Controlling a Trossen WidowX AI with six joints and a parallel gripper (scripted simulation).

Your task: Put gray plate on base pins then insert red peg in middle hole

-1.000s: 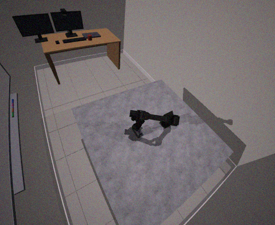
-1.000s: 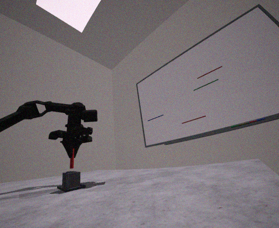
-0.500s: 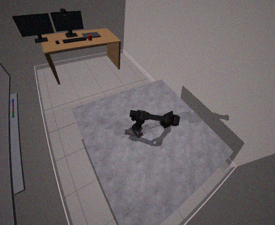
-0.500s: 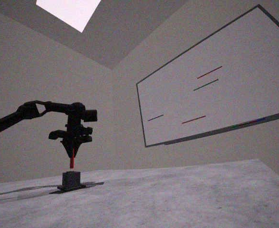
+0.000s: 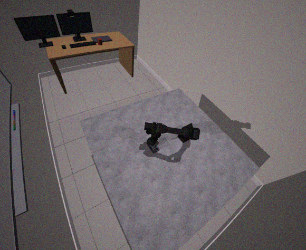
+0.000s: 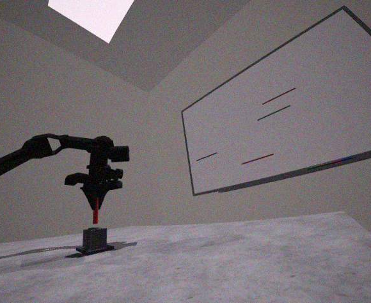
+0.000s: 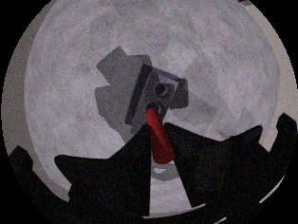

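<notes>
My gripper [image 6: 96, 202] [image 7: 157, 127] is shut on the red peg [image 6: 95, 211] [image 7: 160, 139], which hangs upright from the fingertips. The peg's lower end is just above the gray plate [image 6: 94, 235] [image 7: 165, 88], which sits on the dark base [image 6: 93, 250]. In the wrist view the peg's tip points close to the plate's middle hole [image 7: 161, 91]. In the top view the arm [image 5: 172, 130] reaches left over the base [image 5: 151, 148]; the peg is hidden there.
The gray mat [image 5: 174, 182] [image 6: 244, 254] covers the floor around the base. A whiteboard [image 6: 293, 114] hangs on the wall. A desk [image 5: 88, 45] with monitors stands far at the back.
</notes>
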